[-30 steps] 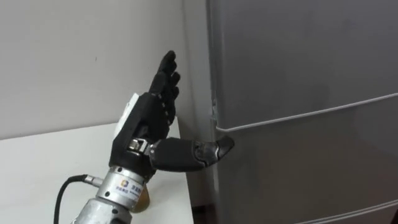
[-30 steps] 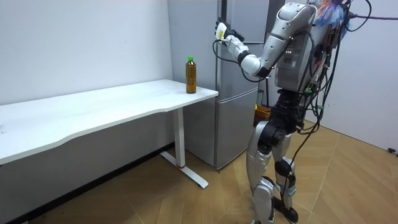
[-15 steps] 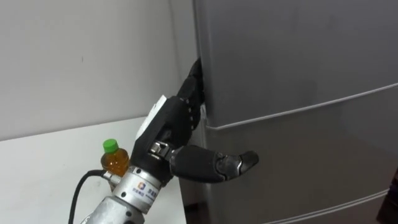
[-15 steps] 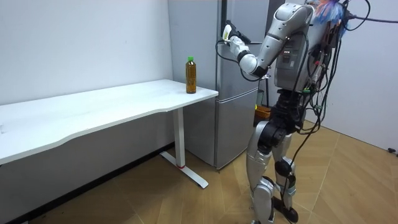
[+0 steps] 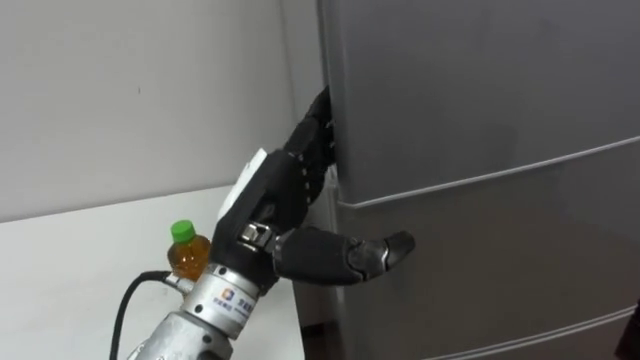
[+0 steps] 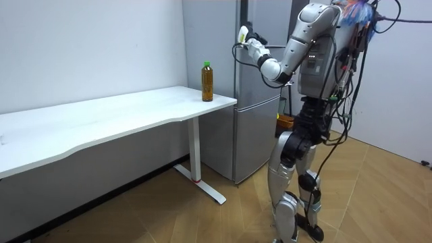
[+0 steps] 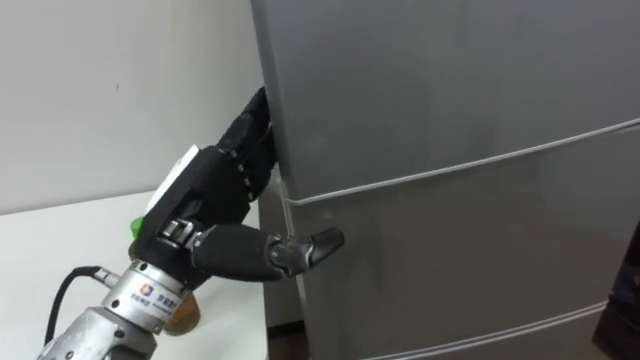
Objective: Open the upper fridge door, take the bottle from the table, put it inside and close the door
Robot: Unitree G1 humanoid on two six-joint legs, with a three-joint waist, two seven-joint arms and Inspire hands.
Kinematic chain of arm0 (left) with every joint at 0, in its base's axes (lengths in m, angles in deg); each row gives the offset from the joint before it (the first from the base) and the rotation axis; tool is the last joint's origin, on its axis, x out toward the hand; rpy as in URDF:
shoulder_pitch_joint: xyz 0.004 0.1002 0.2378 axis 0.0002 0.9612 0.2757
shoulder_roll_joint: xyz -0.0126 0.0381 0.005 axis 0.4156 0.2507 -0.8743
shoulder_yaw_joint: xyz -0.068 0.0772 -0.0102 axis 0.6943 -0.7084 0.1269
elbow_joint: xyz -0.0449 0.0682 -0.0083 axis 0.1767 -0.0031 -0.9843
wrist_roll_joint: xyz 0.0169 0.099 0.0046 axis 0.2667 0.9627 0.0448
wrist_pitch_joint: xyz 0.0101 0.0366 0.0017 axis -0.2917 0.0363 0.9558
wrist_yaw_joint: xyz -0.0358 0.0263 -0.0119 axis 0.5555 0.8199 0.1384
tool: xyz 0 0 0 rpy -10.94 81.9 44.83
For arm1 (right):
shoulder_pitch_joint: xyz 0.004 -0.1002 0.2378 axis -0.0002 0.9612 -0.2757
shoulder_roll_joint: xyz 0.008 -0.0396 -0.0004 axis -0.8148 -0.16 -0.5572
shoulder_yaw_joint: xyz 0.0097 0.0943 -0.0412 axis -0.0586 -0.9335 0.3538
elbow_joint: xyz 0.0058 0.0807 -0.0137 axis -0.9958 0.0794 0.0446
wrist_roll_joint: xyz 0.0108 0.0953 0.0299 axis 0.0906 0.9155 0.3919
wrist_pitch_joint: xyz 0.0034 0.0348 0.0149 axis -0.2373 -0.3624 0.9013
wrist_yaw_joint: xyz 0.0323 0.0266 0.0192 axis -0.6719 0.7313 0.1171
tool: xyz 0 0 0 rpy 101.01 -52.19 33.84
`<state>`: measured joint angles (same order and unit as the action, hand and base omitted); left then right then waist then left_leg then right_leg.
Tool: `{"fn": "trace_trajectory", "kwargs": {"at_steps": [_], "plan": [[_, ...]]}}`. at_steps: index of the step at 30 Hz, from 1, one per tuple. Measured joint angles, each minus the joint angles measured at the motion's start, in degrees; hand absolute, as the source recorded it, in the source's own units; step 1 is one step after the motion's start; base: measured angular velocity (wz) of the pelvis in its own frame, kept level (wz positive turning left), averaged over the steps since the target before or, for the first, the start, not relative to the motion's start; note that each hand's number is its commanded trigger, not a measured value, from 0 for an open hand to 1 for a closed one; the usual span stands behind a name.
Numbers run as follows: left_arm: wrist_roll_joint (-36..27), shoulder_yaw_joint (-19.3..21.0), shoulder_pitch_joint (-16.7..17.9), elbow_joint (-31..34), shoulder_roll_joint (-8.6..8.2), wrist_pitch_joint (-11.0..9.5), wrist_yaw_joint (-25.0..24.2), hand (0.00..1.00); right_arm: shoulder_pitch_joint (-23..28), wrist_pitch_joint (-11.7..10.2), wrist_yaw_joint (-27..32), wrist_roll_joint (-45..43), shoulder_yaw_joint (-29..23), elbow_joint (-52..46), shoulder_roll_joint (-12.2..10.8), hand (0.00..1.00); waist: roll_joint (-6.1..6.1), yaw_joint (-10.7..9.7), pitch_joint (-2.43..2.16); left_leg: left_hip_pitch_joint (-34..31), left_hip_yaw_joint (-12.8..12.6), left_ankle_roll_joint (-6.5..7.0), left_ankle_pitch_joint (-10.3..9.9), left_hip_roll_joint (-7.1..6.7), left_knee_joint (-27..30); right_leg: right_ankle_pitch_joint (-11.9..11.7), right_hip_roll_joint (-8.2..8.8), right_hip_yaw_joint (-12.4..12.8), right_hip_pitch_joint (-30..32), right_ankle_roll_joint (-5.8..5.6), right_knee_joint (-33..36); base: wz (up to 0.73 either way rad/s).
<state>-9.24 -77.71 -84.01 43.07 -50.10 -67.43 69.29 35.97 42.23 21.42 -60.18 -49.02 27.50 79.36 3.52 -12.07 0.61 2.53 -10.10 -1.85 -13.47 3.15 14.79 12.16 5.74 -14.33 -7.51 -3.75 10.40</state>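
Note:
The bottle (image 5: 186, 256) holds amber drink under a green cap and stands on the white table (image 5: 70, 265), near its corner by the fridge; it also shows in the room view as the bottle (image 6: 207, 82). My left hand (image 5: 272, 198) is raised off the table and lies against the left edge of the grey upper fridge door (image 5: 480, 90), partly tucked behind that edge. The door is closed. A thin seam separates it from the lower door (image 5: 500, 260). In the room view I stand upright before the fridge (image 6: 260, 20) with the left hand (image 6: 248, 46) up at it.
A white wall (image 5: 130, 90) runs behind the table and meets the fridge's left side, leaving a narrow gap. The long table (image 6: 121, 115) stretches toward the room view's left. Wooden floor lies around my feet.
One second ago my left hand was held up open beside the fridge; it has since moved right onto the upper door's edge. The bottle came into sight behind the wrist. The bottle has stayed put.

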Motion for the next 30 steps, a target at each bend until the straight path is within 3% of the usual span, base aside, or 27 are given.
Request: {"fn": "trace_trajectory", "kwargs": {"at_steps": [7,10,14,15,17,30], "plan": [[-2.3,-0.3,0.5,0.8,0.14,0.5,0.2,1.00,0.0,0.1,0.0,0.6,0.3,0.2,0.2,0.00,0.08,0.3,0.31,0.1,0.1,0.12,0.1,-0.27,0.0,-0.1,0.16,0.0,-0.7,-0.18,-0.7,0.03],[-2.3,-0.3,0.5,0.8,0.32,0.6,0.2,0.88,0.1,0.1,0.0,0.8,0.4,0.1,0.2,0.00,0.19,0.3,0.35,0.1,0.1,0.20,0.1,-0.40,0.0,-0.2,0.27,0.0,-0.7,-0.29,-0.7,0.00],[-2.3,-0.2,0.5,0.8,0.35,0.7,0.3,0.53,0.1,0.1,0.0,1.8,0.5,0.2,0.2,0.00,0.20,0.3,0.35,0.1,0.1,0.24,0.1,-0.42,0.0,-0.2,0.29,0.0,-0.7,-0.32,-0.7,0.00],[-2.3,-0.2,0.5,0.8,0.34,0.8,0.3,0.32,0.1,0.1,0.0,2.1,0.5,0.2,0.2,0.00,0.22,0.3,0.34,0.1,0.1,0.24,0.1,-0.42,0.0,-0.2,0.29,0.0,-0.7,-0.32,-0.7,0.00],[-2.3,-0.2,0.5,0.8,0.32,0.7,0.3,0.02,0.2,0.1,0.0,2.2,0.5,0.2,0.3,0.00,0.25,0.3,0.31,0.1,0.1,0.24,0.1,-0.42,0.0,-0.2,0.29,0.0,-0.8,-0.32,-0.7,0.00],[-2.2,-0.9,0.5,0.8,1.55,0.7,-0.2,0.00,0.0,0.1,-0.1,2.1,1.1,0.0,0.3,0.00,0.54,0.2,0.25,0.2,0.1,0.37,0.2,-0.44,0.1,-0.3,0.33,0.0,-0.9,-0.32,-0.6,0.00]]}}
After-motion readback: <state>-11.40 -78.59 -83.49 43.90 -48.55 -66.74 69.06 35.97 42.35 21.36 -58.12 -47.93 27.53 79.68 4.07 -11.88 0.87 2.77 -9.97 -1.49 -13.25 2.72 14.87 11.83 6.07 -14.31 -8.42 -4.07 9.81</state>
